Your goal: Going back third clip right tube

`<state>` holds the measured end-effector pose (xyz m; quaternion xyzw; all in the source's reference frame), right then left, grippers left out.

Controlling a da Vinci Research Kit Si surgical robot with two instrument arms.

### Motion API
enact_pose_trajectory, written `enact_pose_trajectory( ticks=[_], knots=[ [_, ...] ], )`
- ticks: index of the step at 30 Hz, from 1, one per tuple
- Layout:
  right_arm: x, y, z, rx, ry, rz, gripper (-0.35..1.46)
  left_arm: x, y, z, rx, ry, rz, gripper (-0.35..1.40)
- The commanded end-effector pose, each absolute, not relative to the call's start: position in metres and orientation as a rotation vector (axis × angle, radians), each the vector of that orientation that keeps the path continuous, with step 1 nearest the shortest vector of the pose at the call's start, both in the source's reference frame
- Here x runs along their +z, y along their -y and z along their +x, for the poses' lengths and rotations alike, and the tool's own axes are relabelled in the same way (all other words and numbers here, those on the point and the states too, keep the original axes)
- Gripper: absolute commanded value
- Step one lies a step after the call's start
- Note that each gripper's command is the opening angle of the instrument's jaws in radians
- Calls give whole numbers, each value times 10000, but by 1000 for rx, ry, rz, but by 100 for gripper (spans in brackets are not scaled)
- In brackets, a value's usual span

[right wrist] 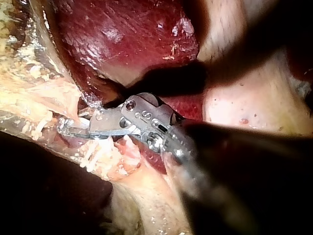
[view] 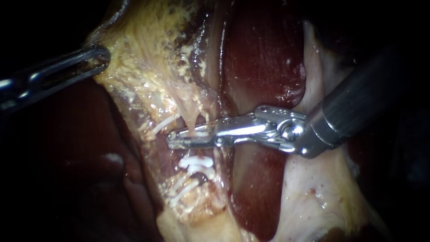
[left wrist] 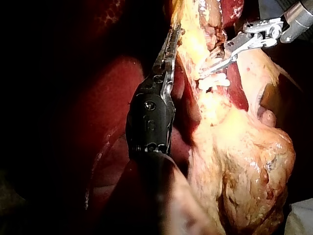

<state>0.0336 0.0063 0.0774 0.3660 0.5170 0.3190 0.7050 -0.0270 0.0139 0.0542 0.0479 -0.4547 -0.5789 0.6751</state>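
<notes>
Endoscope view: smooth, dark-red liver flanks a ridge of yellow, crumbly fatty tissue. The left instrument, slim and loop-tipped, has its jaws closed on that tissue's edge. The right instrument holds its shiny metal jaws narrowly apart around a thin, pale tube, just above the white clips.

Endoscope: sits close over the tissue and faces the right instrument side-on. That shaft enters from the right, and the left instrument enters from the left.
Left wrist: looks along its own shaft from behind its end effector, from farther back than the endoscope. The right instrument lies ahead and to one side.
Right wrist: sits very near, just behind its end effector, facing the liver ahead.
Shared: all three views show the right instrument's end effector and the white clips just beside it.
</notes>
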Motion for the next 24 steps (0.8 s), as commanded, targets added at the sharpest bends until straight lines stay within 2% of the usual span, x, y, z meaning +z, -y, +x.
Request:
enact_pose_trajectory(
  ticks=[1,3,4,7,10,17,24],
  knots=[
    [774,-63,337,710,-1149,813,-35,541,-139,-270,-1303,1022,106,-35],
    [775,-63,337,712,-1149,810,-35,541,-139,-270,-1303,1022,106,-35],
    [775,-64,337,718,-1149,802,-12,541,-139,-271,-1303,1022,106,-35],
    [777,-66,338,722,-1148,798,30,541,-138,-271,-1303,1022,106,-35],
    [780,-68,341,711,-1155,773,46,541,-138,-271,-1303,1022,106,-35],
    [787,-75,342,697,-1164,669,59,541,-137,-271,-1303,1022,105,-35],
    [783,-71,341,672,-1173,682,60,541,-137,-271,-1303,1022,105,-35]
  ],
)
